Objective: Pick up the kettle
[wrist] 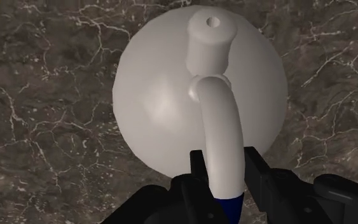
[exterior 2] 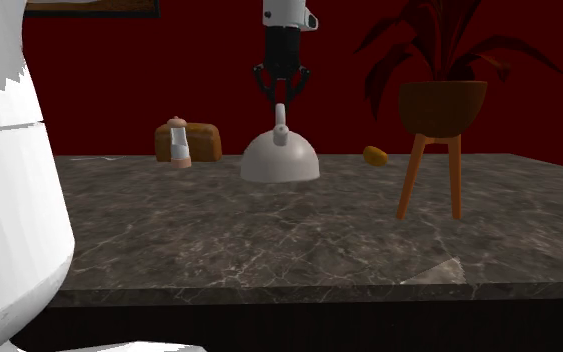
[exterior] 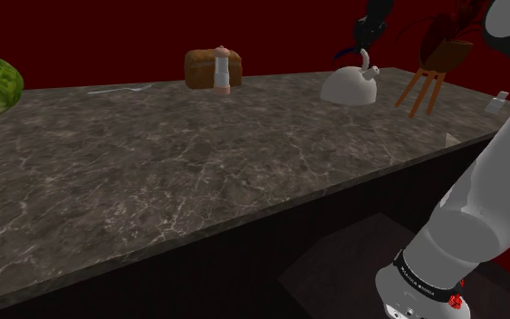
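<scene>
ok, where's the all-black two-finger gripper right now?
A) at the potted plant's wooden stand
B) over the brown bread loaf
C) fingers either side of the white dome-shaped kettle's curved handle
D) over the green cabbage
C: in the wrist view the gripper has its fingers pressed against both sides of the white dome-shaped kettle at its curved handle, the kettle sitting on the dark marble counter.

White kettle sits on the dark counter, gripper at its 12 o'clock clasping the handle. Shaker and bread off at 9 o'clock, potted plant at 3.
</scene>
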